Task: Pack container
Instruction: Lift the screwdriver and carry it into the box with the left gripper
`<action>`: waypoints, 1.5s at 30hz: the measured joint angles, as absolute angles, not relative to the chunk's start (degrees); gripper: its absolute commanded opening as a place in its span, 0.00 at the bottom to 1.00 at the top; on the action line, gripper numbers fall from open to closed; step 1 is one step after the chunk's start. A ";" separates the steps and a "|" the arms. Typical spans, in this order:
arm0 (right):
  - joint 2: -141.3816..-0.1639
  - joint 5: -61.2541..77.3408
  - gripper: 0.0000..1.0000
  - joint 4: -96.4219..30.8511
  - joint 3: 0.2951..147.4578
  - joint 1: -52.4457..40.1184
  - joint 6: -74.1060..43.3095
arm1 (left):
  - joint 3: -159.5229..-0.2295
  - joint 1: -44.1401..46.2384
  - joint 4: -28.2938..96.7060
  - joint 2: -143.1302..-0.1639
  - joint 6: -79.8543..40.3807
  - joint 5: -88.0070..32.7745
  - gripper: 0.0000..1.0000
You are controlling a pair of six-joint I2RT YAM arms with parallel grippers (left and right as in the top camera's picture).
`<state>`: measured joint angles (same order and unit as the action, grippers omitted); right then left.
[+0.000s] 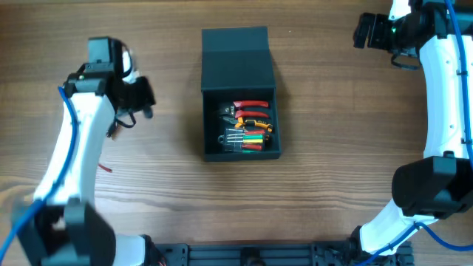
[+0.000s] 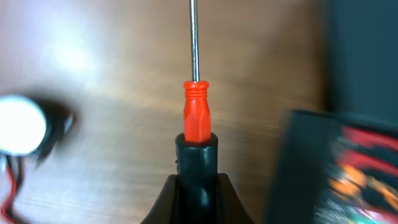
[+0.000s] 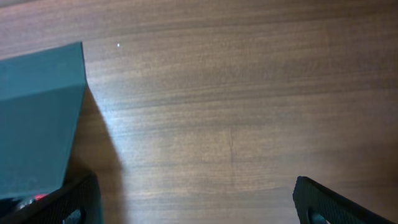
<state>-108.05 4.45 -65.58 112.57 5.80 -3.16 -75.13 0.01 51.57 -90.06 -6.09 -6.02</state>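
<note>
The dark teal-grey container [image 1: 206,125] stands open at the table's centre, its flap lid [image 1: 236,59] lying back on the far side. Several hand tools [image 1: 247,122] with red, orange and green handles lie inside. My left gripper [image 1: 143,96] is to the left of the container, above the table. In the left wrist view it [image 2: 198,183] is shut on the black end of a screwdriver [image 2: 196,112] with an orange-red handle, whose shaft points away from the jaws. The container [image 2: 305,162] is blurred at the right. My right gripper [image 1: 367,31] is open and empty at the far right; its view [image 3: 199,205] shows the lid [image 3: 37,112] at the left.
A small red scrap [image 1: 107,168] lies on the wood table at the left front. A blurred white round object [image 2: 18,124] with a red wire shows at the left of the left wrist view. Bare wood [image 3: 236,112] lies under the right gripper.
</note>
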 measured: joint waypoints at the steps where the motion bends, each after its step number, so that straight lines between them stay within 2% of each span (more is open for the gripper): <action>1: -108.05 4.45 1.00 -65.95 112.57 5.80 -3.16 | -75.57 2.02 51.24 -88.14 -2.26 -6.85 0.04; 6: -108.05 4.45 1.00 -66.43 112.57 5.80 -3.16 | -76.14 12.45 50.09 -83.68 17.30 -9.54 0.04; 14: -108.05 4.45 1.00 -66.46 112.55 5.80 -2.26 | -76.14 27.05 48.01 -85.58 47.07 -11.03 0.04; 26: -108.05 4.45 1.00 -66.43 112.55 5.80 -2.07 | -76.14 28.93 46.87 -98.26 53.19 -11.03 0.04; 32: -108.05 4.45 1.00 -66.48 112.55 5.80 -2.07 | -76.14 28.80 46.48 -104.44 53.32 -11.03 0.08; 36: -108.05 4.45 1.00 -66.59 112.55 5.80 -2.07 | -76.14 28.14 46.35 -107.42 53.23 -11.00 0.28; 38: -108.05 4.45 1.00 -66.65 112.55 5.80 -2.04 | -76.14 27.55 46.22 -108.18 53.28 -10.96 0.41; 39: -108.05 4.45 1.00 -66.65 112.57 5.80 -2.04 | -76.14 27.27 46.22 -108.22 53.21 -11.00 0.55; 43: -108.05 4.45 1.00 -66.65 112.55 5.80 -2.07 | -76.14 26.87 46.15 -108.22 52.69 -11.03 0.67; 45: -108.05 4.45 1.00 -66.65 112.55 5.80 -2.02 | -76.14 26.87 46.02 -108.22 52.12 -11.00 0.66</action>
<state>-108.05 4.45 -66.65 112.55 5.80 -2.02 -76.14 26.87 46.02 -108.22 52.12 -11.00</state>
